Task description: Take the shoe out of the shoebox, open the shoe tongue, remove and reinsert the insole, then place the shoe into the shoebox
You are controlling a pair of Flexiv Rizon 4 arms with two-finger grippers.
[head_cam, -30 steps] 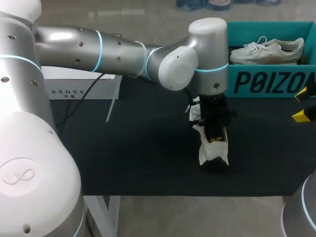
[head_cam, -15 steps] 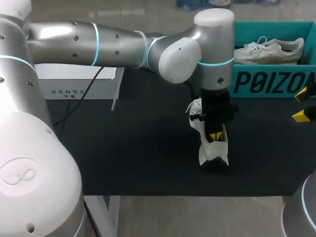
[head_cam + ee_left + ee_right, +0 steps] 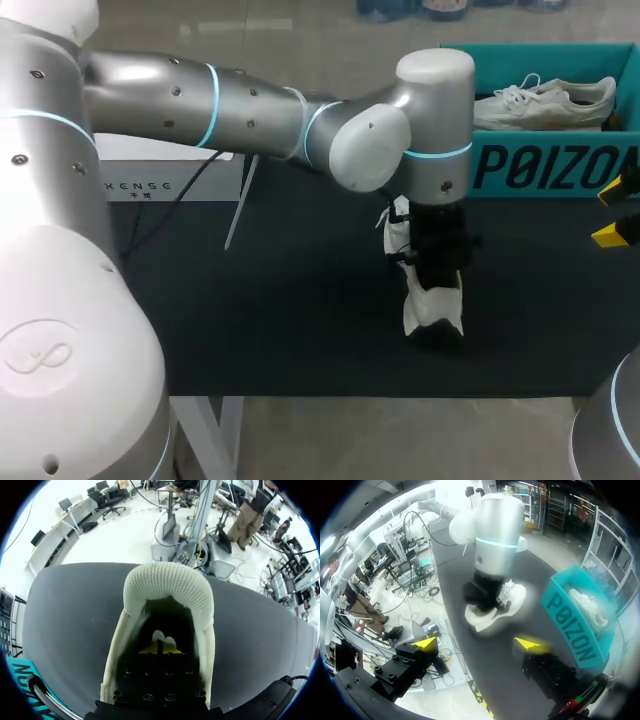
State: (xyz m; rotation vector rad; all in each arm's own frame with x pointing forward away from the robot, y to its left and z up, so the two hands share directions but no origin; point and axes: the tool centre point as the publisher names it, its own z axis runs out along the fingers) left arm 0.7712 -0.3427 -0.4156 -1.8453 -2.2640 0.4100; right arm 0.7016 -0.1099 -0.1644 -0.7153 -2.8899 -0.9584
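A white sneaker (image 3: 432,310) stands on the black table, right of the middle. My left arm (image 3: 435,130) comes down over it from above. In the left wrist view my left gripper (image 3: 160,649) is deep inside the sneaker (image 3: 167,587), its yellow tips pressed together and shut. A small pale piece shows at the tips; I cannot tell whether it is held. The teal shoebox (image 3: 550,165) at the back right holds a second white sneaker (image 3: 545,100). My right gripper (image 3: 618,212) hangs open at the right edge, away from both sneakers (image 3: 490,615).
A white stand (image 3: 165,165) sits at the back left of the table (image 3: 280,300). In the right wrist view the shoebox (image 3: 570,625) lies beside the open right gripper (image 3: 477,643), and the left arm (image 3: 497,535) stands ahead of it.
My left gripper has sunk lower into the sneaker; its yellow tips, seen from above before, are now hidden in the head view. The right gripper has not moved.
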